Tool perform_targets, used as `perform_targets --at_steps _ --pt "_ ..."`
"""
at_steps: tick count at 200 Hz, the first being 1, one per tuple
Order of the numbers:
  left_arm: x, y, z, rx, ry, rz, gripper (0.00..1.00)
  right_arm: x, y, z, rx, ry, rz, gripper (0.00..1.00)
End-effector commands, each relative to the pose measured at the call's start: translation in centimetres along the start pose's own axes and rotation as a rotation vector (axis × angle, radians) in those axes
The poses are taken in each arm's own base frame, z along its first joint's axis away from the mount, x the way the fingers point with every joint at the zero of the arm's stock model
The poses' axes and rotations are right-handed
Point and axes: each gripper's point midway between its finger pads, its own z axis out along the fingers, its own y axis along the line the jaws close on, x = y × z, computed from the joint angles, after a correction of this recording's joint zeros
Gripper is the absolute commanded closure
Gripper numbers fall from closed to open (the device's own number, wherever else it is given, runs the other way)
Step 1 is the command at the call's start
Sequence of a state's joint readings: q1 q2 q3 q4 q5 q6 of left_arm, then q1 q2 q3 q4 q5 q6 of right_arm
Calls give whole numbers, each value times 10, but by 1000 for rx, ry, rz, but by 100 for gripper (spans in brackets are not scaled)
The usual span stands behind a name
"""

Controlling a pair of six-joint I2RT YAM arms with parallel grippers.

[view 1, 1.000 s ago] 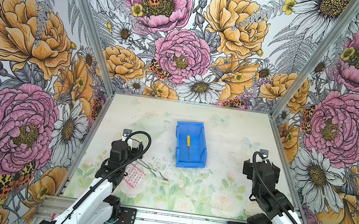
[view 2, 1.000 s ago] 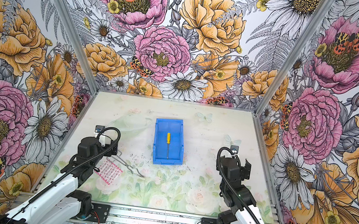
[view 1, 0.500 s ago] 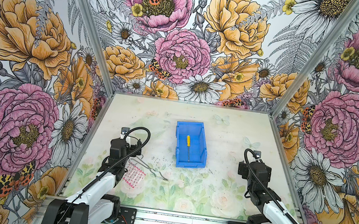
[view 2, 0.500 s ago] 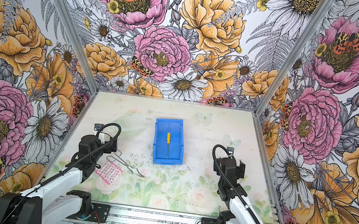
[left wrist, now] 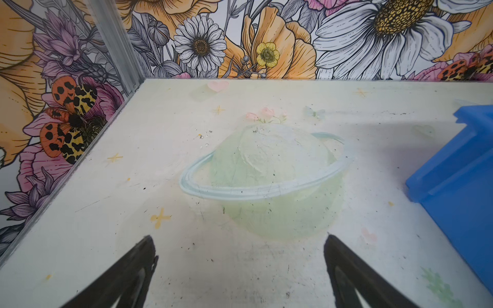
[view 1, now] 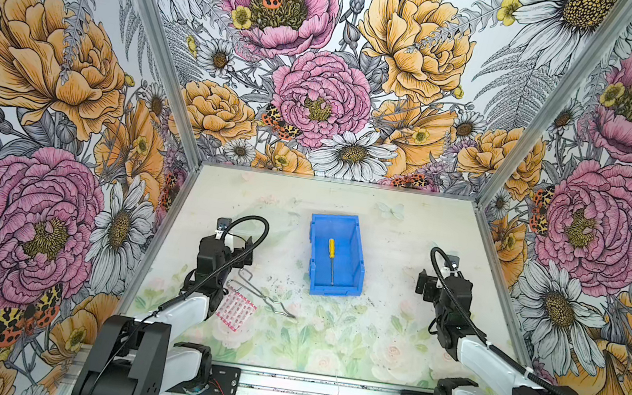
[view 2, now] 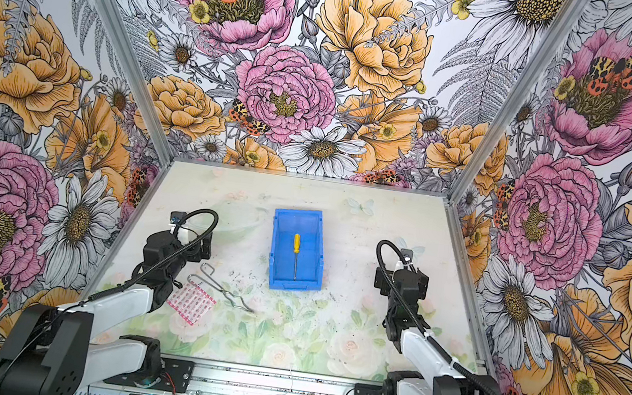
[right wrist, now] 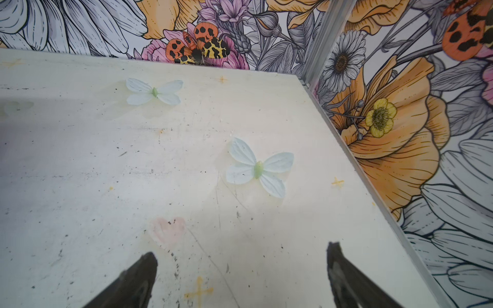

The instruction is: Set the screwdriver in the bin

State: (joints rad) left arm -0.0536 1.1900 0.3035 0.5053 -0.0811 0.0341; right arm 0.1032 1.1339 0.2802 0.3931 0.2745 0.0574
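The screwdriver (view 1: 331, 260) lies flat on the floor of the bin (view 1: 334, 291), yellow handle toward the far wall; the left gripper (left wrist: 238, 238) and right gripper (right wrist: 241, 248) both gape wide, holding nothing, well apart from the bin on either side.

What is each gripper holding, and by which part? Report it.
Nothing is held. The left gripper and right gripper stand open and empty; the screwdriver lies loose in the bin.

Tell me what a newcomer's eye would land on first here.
The huge painted flowers on the walls strike first. Then comes the bright blue bin at mid-table, with the yellow-handled screwdriver lying inside it. Beside the left arm lie wire tongs and a pink checked patch.
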Motion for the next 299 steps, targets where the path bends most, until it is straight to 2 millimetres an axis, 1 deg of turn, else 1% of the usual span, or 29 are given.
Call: perform_targets --at_steps 1,39,64,75,112,153,170,183,194,223,241,245,252,258,266,277,299 --pt "-28 -3 5 24 -92 -1 1 -36 7 8 -52 -98 8 1" --pt "-32 -4 13 26 -103 -6 1 -45 -1 22 -41 -120 36 1" --pt "-34 -4 18 23 -110 -15 1 -51 5 32 -80 -126 31 1" --pt "-35 -3 22 22 -110 -18 1 -51 7 36 -89 -116 25 0" --pt "-34 0 33 -3 -81 -29 1 -53 7 40 -89 -123 30 0" --pt "-34 3 35 -11 -77 -33 1 -57 9 49 -113 -120 33 1" --pt "-35 5 36 -15 -81 -27 1 -51 7 51 -107 -163 56 1" --pt "-36 7 38 -20 -82 -25 1 -43 2 54 -82 -184 76 1" --pt "-36 8 40 -22 -81 -24 1 -40 5 57 -92 -171 70 1" --pt "-35 10 42 -30 -110 -9 1 -40 4 59 -93 -171 75 0" --pt "-21 11 43 -32 -159 -11 1 -40 1 60 -80 -164 84 1" --pt "-23 12 44 -37 -182 -13 1 -39 0 60 -75 -162 88 1" --pt "-17 15 45 -54 -148 -17 1 -40 -2 61 -65 -162 93 1" --pt "-17 17 46 -73 -130 -24 1 -39 -2 61 -64 -159 93 1" --pt "-20 19 47 -72 -150 -33 1 -39 -2 61 -65 -159 93 1" --pt "-18 23 47 -91 -137 -43 1 -39 -1 61 -65 -158 93 0" --pt "-18 24 47 -96 -141 -46 1 -39 -2 62 -63 -157 95 1"
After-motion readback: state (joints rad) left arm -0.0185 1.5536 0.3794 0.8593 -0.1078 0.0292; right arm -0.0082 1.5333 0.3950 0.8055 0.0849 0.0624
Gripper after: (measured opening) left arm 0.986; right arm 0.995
